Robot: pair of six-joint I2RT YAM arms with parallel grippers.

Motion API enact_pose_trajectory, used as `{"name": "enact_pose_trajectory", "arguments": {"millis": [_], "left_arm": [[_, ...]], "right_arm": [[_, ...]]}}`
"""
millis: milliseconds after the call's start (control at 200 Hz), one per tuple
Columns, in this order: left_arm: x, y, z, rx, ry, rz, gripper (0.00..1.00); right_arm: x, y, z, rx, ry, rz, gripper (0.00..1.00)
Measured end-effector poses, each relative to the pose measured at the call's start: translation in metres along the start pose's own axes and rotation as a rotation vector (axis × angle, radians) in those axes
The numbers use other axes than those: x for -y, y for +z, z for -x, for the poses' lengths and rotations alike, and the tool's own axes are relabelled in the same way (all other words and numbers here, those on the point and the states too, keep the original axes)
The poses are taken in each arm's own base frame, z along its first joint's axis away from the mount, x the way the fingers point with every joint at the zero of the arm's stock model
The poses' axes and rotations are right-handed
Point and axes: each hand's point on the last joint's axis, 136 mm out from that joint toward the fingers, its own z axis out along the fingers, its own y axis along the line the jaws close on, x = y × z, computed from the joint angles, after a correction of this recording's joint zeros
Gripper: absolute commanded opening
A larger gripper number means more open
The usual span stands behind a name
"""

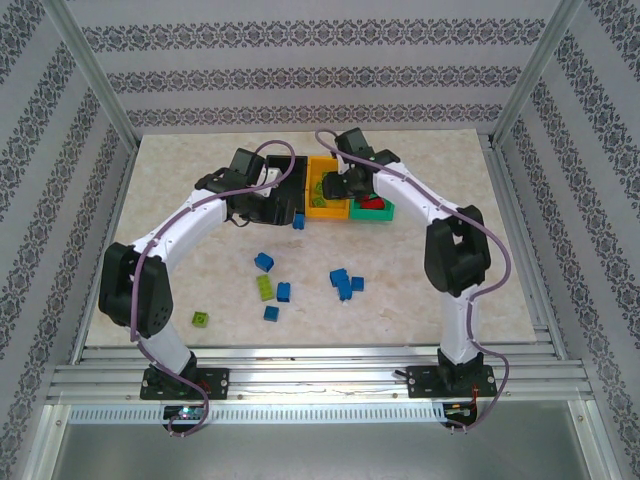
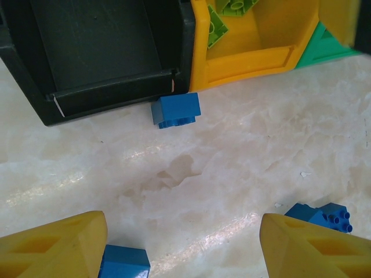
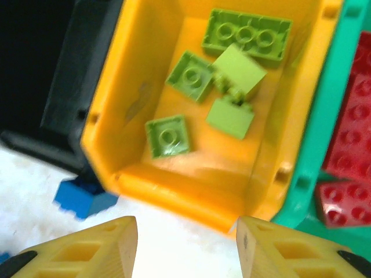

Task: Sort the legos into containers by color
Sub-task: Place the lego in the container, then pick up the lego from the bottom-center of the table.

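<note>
Blue brick (image 2: 177,109), loose at orange-yellow bin (image 2: 249,63) front corner.
Left gripper (image 2: 182,234) spread, empty; right gripper (image 3: 185,240) spread above bin. Risk: fingers catching bin wall, shoving it.

l arm (image 1: 180,225) fwd, fingers (image 2: 52,246) wide apart | r arm (image 1: 415,195) fwd, fingers (image 3: 81,252) wide apart

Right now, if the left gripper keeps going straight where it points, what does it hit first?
Probably the blue brick at the front lip of the black bin; bare table lies between. Depth is unclear, so the left gripper might meet the table first.
</note>
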Motion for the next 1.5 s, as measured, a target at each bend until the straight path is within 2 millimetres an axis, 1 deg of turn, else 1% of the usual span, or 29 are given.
{"name": "enact_pose_trajectory", "arguments": {"millis": [105,220,415,475,580,715,829,1054,1219,1354,1499], "left_arm": [[0.000,-0.004,0.002,0.012,0.002,0.002,0.70],[-0.003,-0.006,0.003,0.016,-0.005,0.005,0.70],[-0.014,-0.008,0.006,0.025,-0.031,0.017,0.70],[-0.020,-0.009,0.008,0.029,-0.046,0.023,0.70],[-0.031,-0.012,0.011,0.038,-0.076,0.034,0.70],[-0.040,-0.014,0.013,0.046,-0.105,0.044,0.70],[-0.048,-0.017,0.015,0.053,-0.138,0.038,0.70],[-0.074,-0.021,0.022,0.085,-0.268,-0.013,0.70],[-0.092,-0.015,0.022,0.084,-0.379,-0.073,0.70],[-0.097,-0.010,0.020,0.076,-0.434,-0.114,0.70],[-0.093,-0.010,0.022,0.079,-0.443,-0.143,0.70]], "right_arm": [[-0.025,-0.014,-0.022,-0.005,-0.048,0.031,0.49],[-0.048,-0.020,-0.049,-0.024,-0.098,0.061,0.49],[-0.080,-0.010,-0.104,-0.093,-0.160,0.100,0.49],[-0.090,-0.007,-0.118,-0.108,-0.180,0.112,0.49],[-0.115,-0.006,-0.140,-0.128,-0.222,0.143,0.49],[-0.149,-0.009,-0.153,-0.114,-0.255,0.204,0.49],[-0.167,-0.006,-0.160,-0.109,-0.260,0.242,0.49],[-0.187,0.022,-0.183,-0.171,-0.291,0.230,0.49],[-0.203,0.030,-0.193,-0.186,-0.325,0.224,0.49],[-0.211,0.036,-0.197,-0.201,-0.341,0.216,0.49],[-0.215,0.045,-0.203,-0.223,-0.360,0.186,0.49]]}}
